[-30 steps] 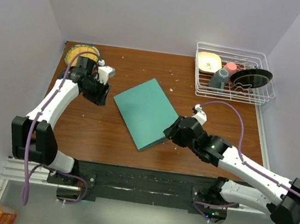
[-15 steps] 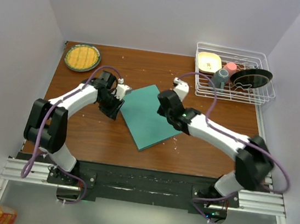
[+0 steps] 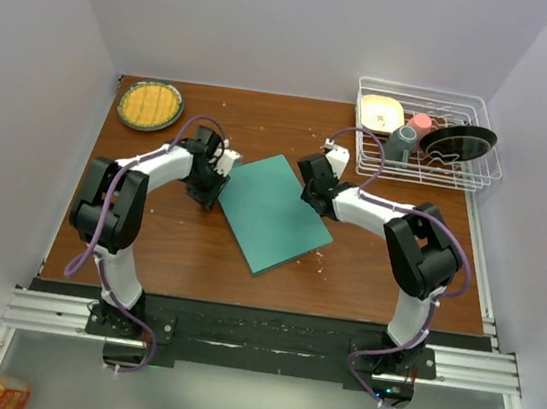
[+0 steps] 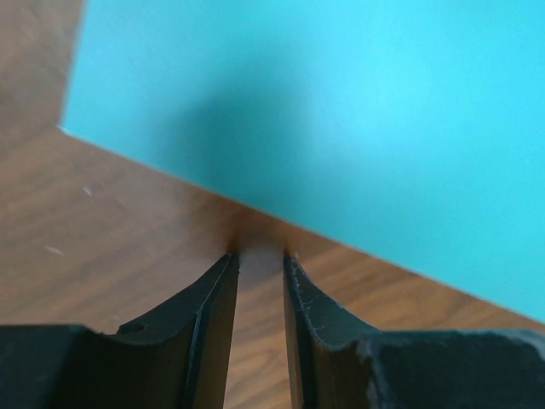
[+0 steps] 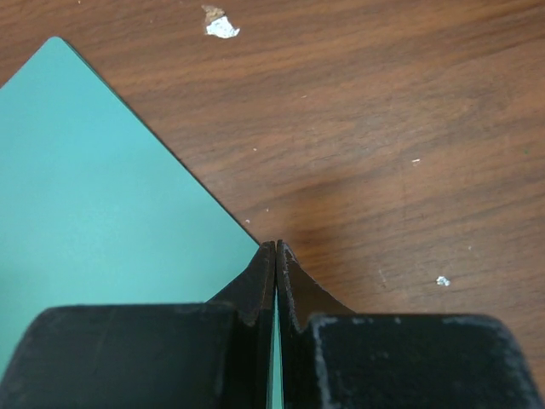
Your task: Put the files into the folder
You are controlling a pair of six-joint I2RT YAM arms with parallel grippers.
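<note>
L fingers (image 4: 213, 298) stood slightly apart, empty, tips at folder (image 3: 278, 210) edge on counter (image 3: 366, 267). R fingers (image 5: 255, 290) were pressed shut at its opp. edge.

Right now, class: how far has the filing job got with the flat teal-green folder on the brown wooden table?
Done: unclear; the flat teal-green folder lies closed, no sheets visible. In hand: right gripper shut at one edge, left gripper slightly open at the opposite edge. Left: cannot tell.
</note>
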